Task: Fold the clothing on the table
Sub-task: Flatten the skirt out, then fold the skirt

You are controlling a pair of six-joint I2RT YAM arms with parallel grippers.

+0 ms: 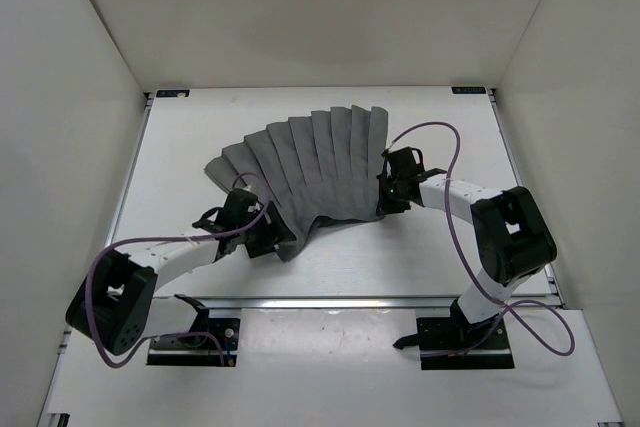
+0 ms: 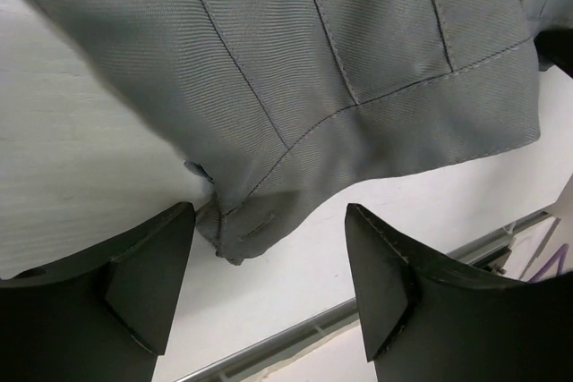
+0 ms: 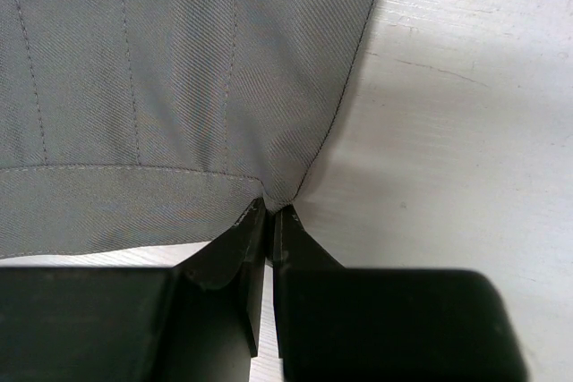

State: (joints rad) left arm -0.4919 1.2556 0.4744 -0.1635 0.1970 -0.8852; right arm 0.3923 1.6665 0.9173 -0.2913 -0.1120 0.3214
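No legible text in any view. Two small dark stickers [image 1: 170, 93] at the bench [image 1: 400, 252] far corners, upper frame: too small to read.

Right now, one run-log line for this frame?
left gripper: open, at clothing corner | right gripper: shut on clothing corner | clothing: fanned out on table, not yet folded

The left arm [image 1: 180, 252] holds its jaws apart, the right arm [image 1: 452, 195] together.

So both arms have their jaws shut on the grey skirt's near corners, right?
Not quite. Only the right arm has its jaws shut on a corner of the skirt. The left wrist view shows the left arm with its jaws open at its corner.
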